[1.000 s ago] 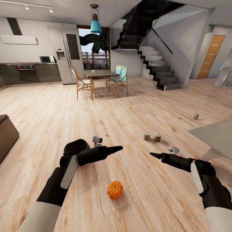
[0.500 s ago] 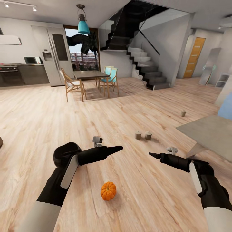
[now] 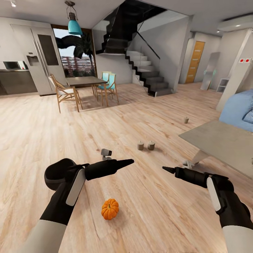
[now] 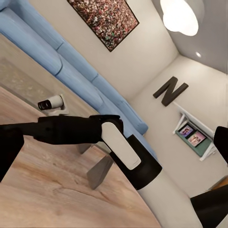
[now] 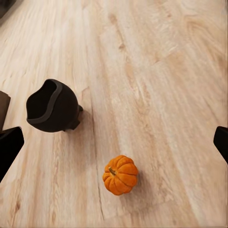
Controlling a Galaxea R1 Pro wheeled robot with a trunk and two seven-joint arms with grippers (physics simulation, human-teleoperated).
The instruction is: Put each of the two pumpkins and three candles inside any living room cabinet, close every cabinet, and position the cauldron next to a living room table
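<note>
A wooden dining table with pale chairs, two teal-cushioned, stands far beyond the fingers under a teal pendant lamp. A dark staircase rises alongside; a blue sofa and grey low tabletop lie off to the right.

One pumpkin on the floor before me, three candles, one cauldron by my left arm, one dining table, three chairs, one hanging lamp.
</note>
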